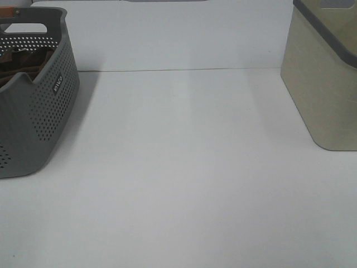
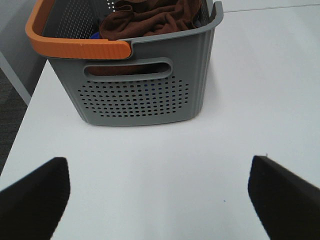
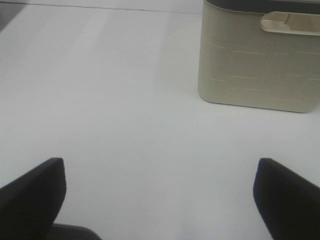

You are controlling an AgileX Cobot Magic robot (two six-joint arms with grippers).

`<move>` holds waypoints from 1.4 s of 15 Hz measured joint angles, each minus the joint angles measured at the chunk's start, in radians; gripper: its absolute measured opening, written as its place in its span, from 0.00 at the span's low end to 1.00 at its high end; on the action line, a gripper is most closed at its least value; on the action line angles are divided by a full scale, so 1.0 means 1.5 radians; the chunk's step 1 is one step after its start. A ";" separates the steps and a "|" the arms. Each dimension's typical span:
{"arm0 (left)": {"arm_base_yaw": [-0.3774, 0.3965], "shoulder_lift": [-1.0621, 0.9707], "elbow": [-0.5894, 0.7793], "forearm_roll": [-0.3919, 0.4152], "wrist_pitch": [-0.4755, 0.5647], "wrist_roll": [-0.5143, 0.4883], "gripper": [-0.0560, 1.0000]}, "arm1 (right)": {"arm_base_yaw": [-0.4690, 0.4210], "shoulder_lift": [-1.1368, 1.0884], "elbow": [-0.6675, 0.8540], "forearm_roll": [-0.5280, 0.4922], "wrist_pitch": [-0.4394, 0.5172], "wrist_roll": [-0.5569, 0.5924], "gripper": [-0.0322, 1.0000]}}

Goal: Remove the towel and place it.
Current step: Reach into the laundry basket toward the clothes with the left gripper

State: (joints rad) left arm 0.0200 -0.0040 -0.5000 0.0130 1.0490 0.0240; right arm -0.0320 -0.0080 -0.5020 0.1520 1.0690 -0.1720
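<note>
Left wrist view: towel [image 2: 150, 17] bunched inside grey basket [image 2: 145, 100], untouched. Left pincer [image 2: 159, 192] spread, empty, short of the basket; right pincer [image 3: 159, 195] spread too. Nothing done; grasp, lift-out, placement all pending.

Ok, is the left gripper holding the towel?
No, the left gripper is open and empty, short of the grey basket where the towel lies bunched.
</note>
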 joint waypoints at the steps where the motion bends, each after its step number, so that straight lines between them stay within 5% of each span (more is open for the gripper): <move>1: 0.000 0.000 0.000 0.000 0.000 0.000 0.92 | 0.000 0.000 0.000 0.000 0.000 0.000 0.96; 21: 0.000 0.000 0.000 0.000 0.000 0.000 0.92 | 0.000 0.000 0.000 0.000 0.000 0.000 0.96</move>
State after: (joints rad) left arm 0.0200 -0.0040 -0.5000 0.0130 1.0490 0.0240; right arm -0.0320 -0.0080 -0.5020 0.1520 1.0690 -0.1720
